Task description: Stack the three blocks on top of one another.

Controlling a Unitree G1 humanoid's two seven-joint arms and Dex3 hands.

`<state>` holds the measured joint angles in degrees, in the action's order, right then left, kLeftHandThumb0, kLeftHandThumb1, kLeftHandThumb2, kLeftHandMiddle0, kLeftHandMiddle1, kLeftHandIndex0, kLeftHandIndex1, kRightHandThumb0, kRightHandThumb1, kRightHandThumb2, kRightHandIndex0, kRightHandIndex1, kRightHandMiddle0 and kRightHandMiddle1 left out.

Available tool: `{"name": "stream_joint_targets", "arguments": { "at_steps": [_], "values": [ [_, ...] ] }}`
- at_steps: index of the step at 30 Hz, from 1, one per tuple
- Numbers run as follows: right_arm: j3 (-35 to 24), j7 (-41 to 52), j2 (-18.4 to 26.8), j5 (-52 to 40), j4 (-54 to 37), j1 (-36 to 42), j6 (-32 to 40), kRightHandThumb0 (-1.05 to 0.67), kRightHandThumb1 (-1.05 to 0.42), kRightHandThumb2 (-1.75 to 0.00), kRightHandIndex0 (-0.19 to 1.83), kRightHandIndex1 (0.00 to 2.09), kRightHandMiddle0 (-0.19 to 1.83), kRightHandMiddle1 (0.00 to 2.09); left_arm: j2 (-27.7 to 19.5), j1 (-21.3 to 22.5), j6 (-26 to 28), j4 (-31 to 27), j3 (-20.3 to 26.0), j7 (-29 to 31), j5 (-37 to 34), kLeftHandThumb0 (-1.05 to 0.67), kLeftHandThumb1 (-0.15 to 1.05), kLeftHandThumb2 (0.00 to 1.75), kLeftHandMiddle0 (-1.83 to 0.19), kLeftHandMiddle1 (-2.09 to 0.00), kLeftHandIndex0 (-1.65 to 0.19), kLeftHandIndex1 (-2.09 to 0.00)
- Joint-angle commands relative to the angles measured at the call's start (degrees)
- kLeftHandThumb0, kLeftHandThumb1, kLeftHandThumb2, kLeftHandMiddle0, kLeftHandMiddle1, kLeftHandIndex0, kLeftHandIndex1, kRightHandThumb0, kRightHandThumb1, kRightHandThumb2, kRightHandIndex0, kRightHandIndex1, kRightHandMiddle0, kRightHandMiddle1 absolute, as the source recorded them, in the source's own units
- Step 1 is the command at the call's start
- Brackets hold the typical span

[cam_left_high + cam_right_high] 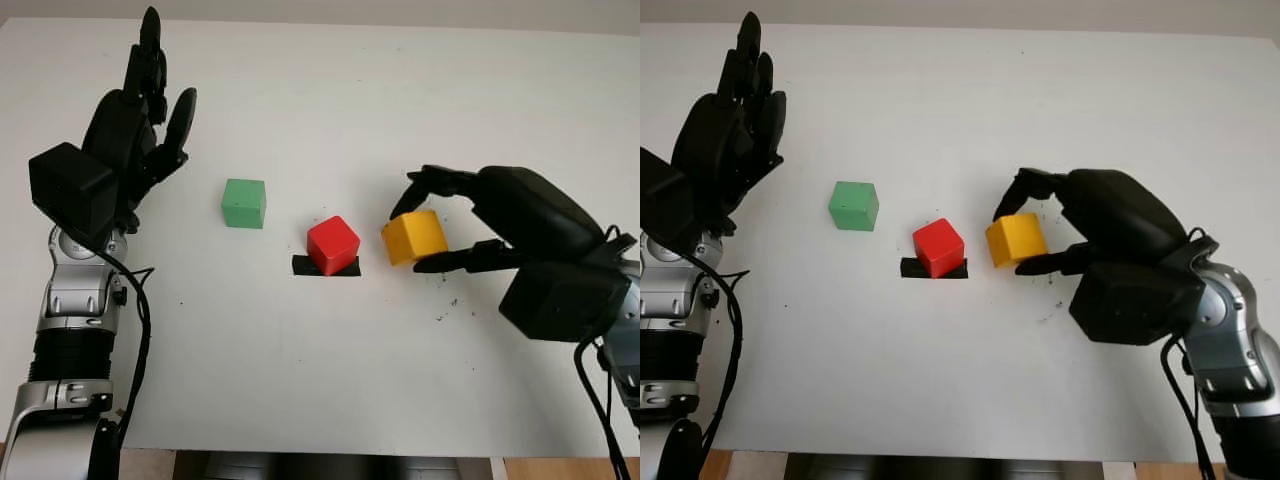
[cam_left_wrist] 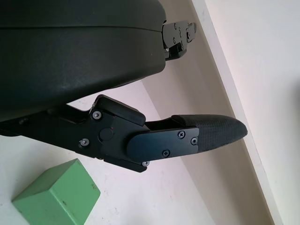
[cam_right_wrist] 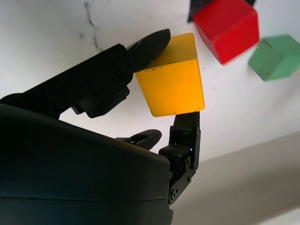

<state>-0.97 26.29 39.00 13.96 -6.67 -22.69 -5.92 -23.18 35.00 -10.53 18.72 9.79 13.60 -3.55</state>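
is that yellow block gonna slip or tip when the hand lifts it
Probably rigid: the yellow block keeps crisp edges between the right hand fingertips. It looks tilted, pinched near opposite corners, so it might pivot. Its smooth faces could slip a little. The left hand is open, raised beside the green block.

Left hand (image 1: 140, 120) open, raised at far left, right hand (image 1: 450, 225) fingers curled, pinching closed

I see a green block (image 1: 244, 203), a red block (image 1: 333, 244) on a black patch (image 1: 300, 266), and a yellow block (image 1: 413, 237) held above my white tabletop (image 1: 340, 90); my right hand (image 1: 440, 225) and left hand (image 1: 140, 110) are black.
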Motion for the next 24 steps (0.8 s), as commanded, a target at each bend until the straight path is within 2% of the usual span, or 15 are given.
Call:
{"name": "stream_joint_targets", "arguments": {
  "at_steps": [1,7,12,16,24],
  "values": [
    [-0.16,1.99,0.67,-2.22,2.51,-3.56,-0.71,-0.38,-0.91,-0.06,0.44,0.07,0.50,1.40,-0.55,0.53,-0.07,-0.41,0.52,0.05,-0.39,-0.82,1.05,0.53,0.19,-0.04,0.19,-0.02],
    [1.83,10.39,0.86,-6.80,9.07,-13.81,0.55,-0.38,-0.91,-0.05,0.40,0.05,0.50,1.38,-0.71,0.62,-0.66,-0.22,0.53,0.18,-0.35,-0.81,1.05,0.52,0.19,-0.05,0.19,-0.02],
    [5.13,16.15,0.68,-6.70,14.99,-23.17,-0.45,-0.39,-0.91,-0.06,0.39,0.04,0.51,1.38,-0.54,0.99,-1.08,0.52,0.61,0.02,-0.38,-0.81,1.05,0.52,0.18,-0.05,0.18,-0.03],
    [8.74,19.87,-0.57,-5.18,20.59,-30.38,-1.54,-0.41,-0.93,-0.06,0.39,0.04,0.49,1.47,-0.56,1.04,-0.89,0.59,0.51,0.06,-0.29,-0.81,1.05,0.52,0.18,-0.05,0.18,-0.04],
    [13.44,22.51,-3.14,-2.33,28.21,-36.44,-4.86,-0.48,-0.94,-0.06,0.44,0.07,0.48,1.57,-0.37,1.02,-0.93,0.48,0.34,-0.26,0.04,-0.82,1.05,0.53,0.18,-0.06,0.18,-0.05]
  ]
}}
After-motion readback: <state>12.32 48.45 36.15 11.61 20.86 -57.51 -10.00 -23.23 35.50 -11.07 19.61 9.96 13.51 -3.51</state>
